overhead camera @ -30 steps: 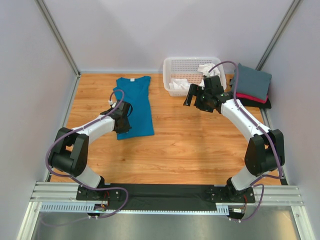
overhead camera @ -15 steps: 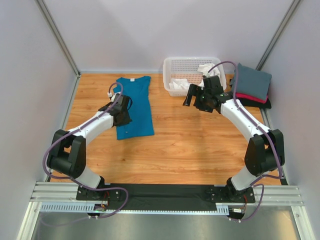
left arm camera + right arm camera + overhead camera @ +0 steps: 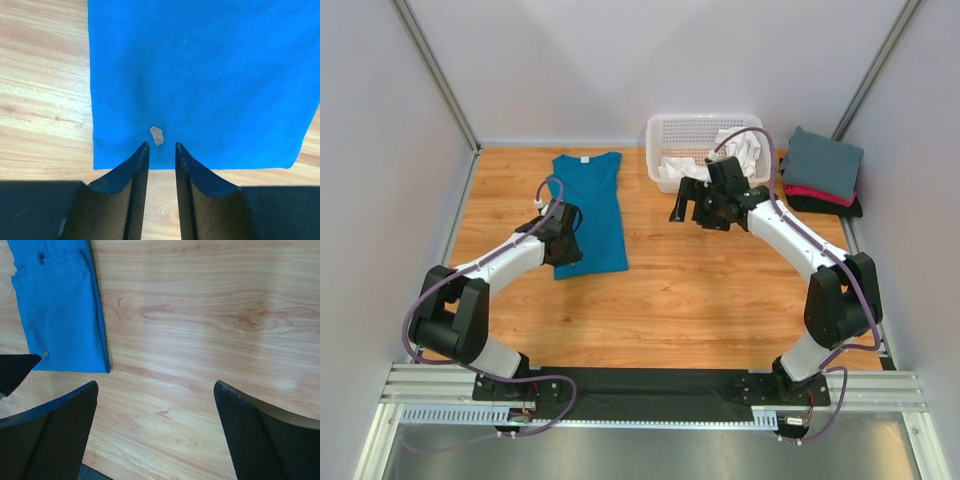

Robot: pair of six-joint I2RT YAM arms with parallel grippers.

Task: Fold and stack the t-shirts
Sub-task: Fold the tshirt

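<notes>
While three folded shirts already lie piled in the far right corner of the worktop (image 3: 720, 290), a slate-grey t-shirt (image 3: 820, 160) over a red-pink t-shirt (image 3: 818, 194) over a black t-shirt (image 3: 828, 208), the overhead view puts the job at roughly its middle: the teal t-shirt (image 3: 590, 215) lies flat as a long narrow strip toward the far left corner, its white neck label (image 3: 585, 158) pointing at the far edge, and white cloth (image 3: 675, 170), probably more shirts, lies inside the lattice basket (image 3: 705, 120) at the far edge. The left gripper (image 3: 565, 248) is at the teal shirt's near hem, while the right gripper (image 3: 682, 205) hangs over bare wood just in front of the basket. In the left wrist view the left gripper (image 3: 160, 145) has its jaws a narrow gap apart right at the hem, nothing pinched between them, with a small pale fleck (image 3: 156, 135) on the cloth just ahead. In the right wrist view the right gripper (image 3: 155, 385) stands spread wide and empty above the wood, the teal t-shirt (image 3: 60, 315) off to one side. Judging from this, the teal shirt wants its crosswise folds and a trip to the pile, and the basket's contents are untouched
</notes>
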